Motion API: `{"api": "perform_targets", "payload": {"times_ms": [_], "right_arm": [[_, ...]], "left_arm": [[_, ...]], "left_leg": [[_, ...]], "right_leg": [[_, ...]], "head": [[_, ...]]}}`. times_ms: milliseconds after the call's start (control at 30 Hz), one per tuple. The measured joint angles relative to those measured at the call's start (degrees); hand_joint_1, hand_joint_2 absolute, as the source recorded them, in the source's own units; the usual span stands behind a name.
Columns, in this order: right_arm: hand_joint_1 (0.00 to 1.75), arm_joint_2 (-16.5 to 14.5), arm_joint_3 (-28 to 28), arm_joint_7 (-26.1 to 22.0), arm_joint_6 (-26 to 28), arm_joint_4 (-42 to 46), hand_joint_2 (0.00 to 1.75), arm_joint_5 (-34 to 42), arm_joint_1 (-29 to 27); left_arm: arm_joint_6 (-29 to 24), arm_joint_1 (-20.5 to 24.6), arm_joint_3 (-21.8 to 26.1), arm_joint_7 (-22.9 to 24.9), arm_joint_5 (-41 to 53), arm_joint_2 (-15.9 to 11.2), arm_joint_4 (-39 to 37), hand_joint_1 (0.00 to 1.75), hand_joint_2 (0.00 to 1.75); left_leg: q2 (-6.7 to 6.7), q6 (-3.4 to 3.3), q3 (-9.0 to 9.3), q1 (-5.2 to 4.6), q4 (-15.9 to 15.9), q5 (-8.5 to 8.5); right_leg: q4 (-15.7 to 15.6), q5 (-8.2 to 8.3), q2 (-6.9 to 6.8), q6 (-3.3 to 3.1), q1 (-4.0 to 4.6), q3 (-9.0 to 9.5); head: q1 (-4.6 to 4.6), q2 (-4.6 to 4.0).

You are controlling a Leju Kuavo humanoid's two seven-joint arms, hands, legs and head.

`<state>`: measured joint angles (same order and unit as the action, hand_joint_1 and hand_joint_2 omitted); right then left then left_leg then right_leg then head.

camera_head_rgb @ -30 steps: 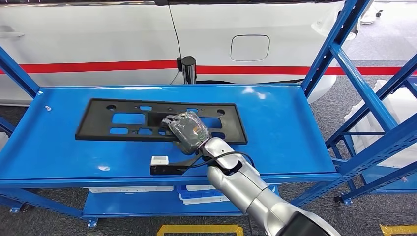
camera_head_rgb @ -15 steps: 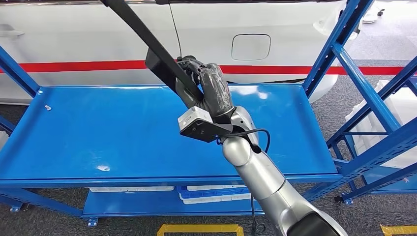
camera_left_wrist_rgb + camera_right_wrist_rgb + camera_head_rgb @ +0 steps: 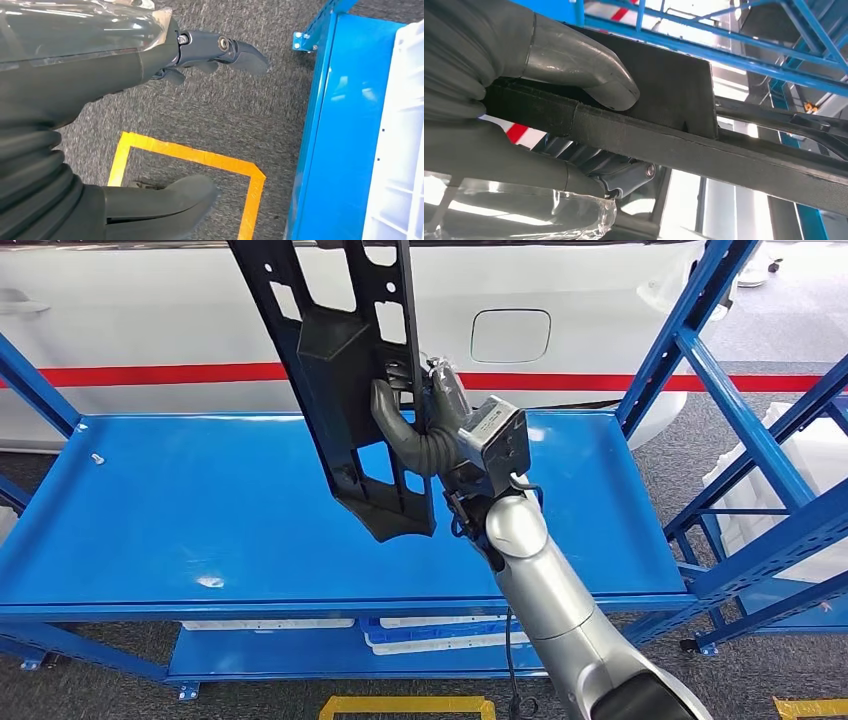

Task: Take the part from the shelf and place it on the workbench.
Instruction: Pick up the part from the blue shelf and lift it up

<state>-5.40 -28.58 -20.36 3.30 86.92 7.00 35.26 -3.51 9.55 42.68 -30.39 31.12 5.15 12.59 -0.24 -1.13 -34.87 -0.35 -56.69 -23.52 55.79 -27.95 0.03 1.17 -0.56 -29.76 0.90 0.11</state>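
Observation:
The part (image 3: 345, 390) is a long flat black plastic panel with several cut-outs. It hangs upright above the blue shelf top (image 3: 200, 510), its upper end running out of the head view. My right hand (image 3: 420, 425) grips it near the middle, thumb wrapped over one edge. In the right wrist view the thumb (image 3: 579, 70) presses on the part's dark edge (image 3: 704, 145) with the fingers underneath. My left hand (image 3: 150, 120) hangs over the floor, fingers apart, holding nothing.
Blue shelf uprights (image 3: 700, 340) rise at the right. A white car with a red stripe (image 3: 180, 372) stands behind the shelf. White bins (image 3: 410, 635) sit on the lower shelf level. Yellow floor tape (image 3: 185, 152) marks grey carpet beside a blue frame (image 3: 330, 140).
The part has come off the shelf top, where it lay flat a second ago. My right hand has lifted it and turned it upright, its broad face now toward the head camera.

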Motion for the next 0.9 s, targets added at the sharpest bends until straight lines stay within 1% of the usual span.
{"api": "perform_targets", "payload": {"times_ms": [200, 333, 467, 633, 767, 900], "right_arm": [[1.75, 0.4, 0.0, 0.2, -0.7, 0.0, 1.75, 0.8, -0.1], [1.75, 0.5, -0.2, 1.0, -2.5, -0.3, 1.75, 2.8, -0.4], [1.75, 0.7, -1.0, 1.3, -4.6, -1.0, 1.75, 4.5, -1.6], [1.75, 1.1, -2.2, 1.3, -5.5, -1.7, 1.75, 4.7, -3.1], [1.75, 1.5, -3.0, 1.3, -5.6, -1.7, 1.75, 4.8, -3.9], [1.75, 1.8, -3.3, 1.2, -5.7, -1.7, 1.75, 4.7, -4.2]], "left_arm": [[0.3, 0.0, 0.3, 0.1, -0.5, -0.2, 0.0, 0.0, 1.75], [0.1, 0.0, 0.3, 1.5, -0.4, -0.2, 0.0, 0.0, 1.75], [0.2, -0.2, 0.4, 2.4, -0.4, -0.2, 0.0, 0.0, 1.75], [0.3, -0.5, 0.4, 2.8, -0.3, -0.3, 0.0, 0.0, 1.75], [0.6, -0.6, 0.6, 3.0, 0.0, -0.4, 0.0, 0.0, 1.75], [0.8, -0.7, 0.7, 3.1, 0.0, -0.5, 0.0, 0.0, 1.75]], "left_leg": [[0.0, 0.0, -0.03, -0.01, 0.0, 0.0], [0.0, 0.0, -0.04, 0.0, 0.0, 0.0], [0.0, 0.0, -0.04, 0.0, 0.0, 0.0], [-0.02, -0.07, -0.08, -0.11, -0.1, -0.11], [-0.04, -0.33, -0.12, -0.28, -0.2, -0.29], [-0.03, -0.99, -0.13, -0.4, -0.3, -0.32]], "right_leg": [[0.0, 0.0, 0.0, 0.0, 0.0, -0.03], [0.0, 0.0, 0.0, 0.0, 0.0, -0.03], [0.0, 0.0, 0.0, 0.0, 0.0, -0.03], [0.0, 0.0, -0.01, 0.02, -0.18, -0.03], [-0.1, -0.06, -0.01, 0.18, -0.46, -0.01], [-0.2, -0.01, -0.01, 0.83, -0.65, 0.13]], "head": [[0.0, 0.0], [0.0, 0.0], [0.0, 0.0], [0.0, 0.0], [0.0, 0.0], [0.0, 0.0]]}}
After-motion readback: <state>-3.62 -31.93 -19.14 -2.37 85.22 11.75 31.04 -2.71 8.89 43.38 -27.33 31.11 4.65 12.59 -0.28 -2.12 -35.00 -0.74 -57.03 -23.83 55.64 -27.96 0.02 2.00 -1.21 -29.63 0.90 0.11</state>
